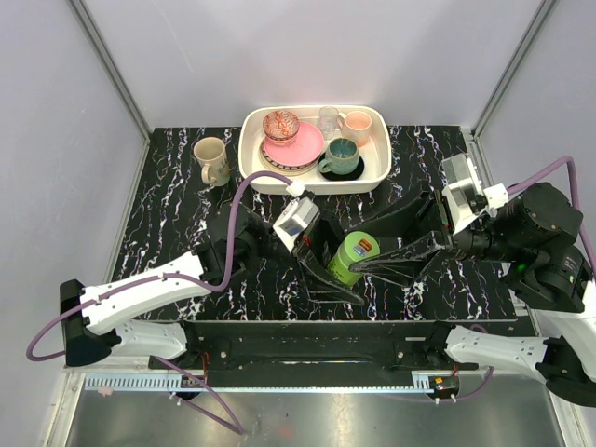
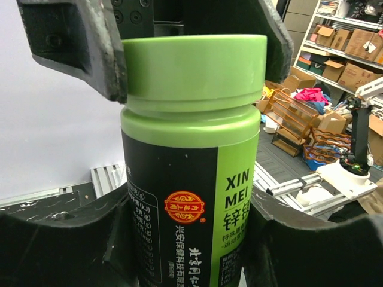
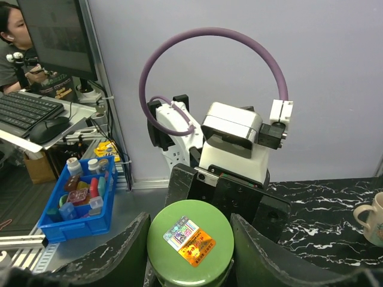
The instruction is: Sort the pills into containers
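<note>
The left gripper (image 2: 185, 251) clamps the green bottle (image 1: 350, 261) by its body. The right gripper (image 3: 190, 239), at 3 o'clock, straddles the cap (image 2: 194, 63); contact unclear. It should seat squarely before twisting.

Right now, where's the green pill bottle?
Top external view: the green pill bottle is high above mid-table, just in front of the white tray, gripped by the left end effector at its body and the right end effector at its cap.

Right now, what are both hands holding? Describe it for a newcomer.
High above the black marbled table, just in front of the white tray, the left hand and right hand grip one green bottle. Unlike the mugs, it is lidded, lime green, with a black label.
</note>
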Robot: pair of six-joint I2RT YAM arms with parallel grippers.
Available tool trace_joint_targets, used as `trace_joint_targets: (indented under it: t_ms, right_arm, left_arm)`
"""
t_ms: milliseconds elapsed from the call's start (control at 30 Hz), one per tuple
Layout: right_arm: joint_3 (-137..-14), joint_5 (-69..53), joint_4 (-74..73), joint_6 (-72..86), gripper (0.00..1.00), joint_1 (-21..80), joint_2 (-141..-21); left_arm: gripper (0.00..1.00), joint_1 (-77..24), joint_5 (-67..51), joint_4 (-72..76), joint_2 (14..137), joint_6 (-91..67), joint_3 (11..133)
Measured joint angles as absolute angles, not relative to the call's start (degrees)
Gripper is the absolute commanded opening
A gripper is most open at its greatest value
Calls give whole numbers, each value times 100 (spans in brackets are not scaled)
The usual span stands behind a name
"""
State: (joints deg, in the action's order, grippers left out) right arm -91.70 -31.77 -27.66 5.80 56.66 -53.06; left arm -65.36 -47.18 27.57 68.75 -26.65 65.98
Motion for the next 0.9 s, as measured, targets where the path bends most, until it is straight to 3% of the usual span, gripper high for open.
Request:
trace_joint_targets:
  t_ms: [433, 900]
  right_arm:
    - [-9170, -2967, -2895, 587, 0, 5666, -5325]
    - [-9373, -1468, -3330, 687, 0, 5666, -5618]
  left_arm:
    - [0, -6547, -4477, 2418, 6836, -2324, 6598]
    - [0, -6541, -2602, 943, 6512, -1297, 6735]
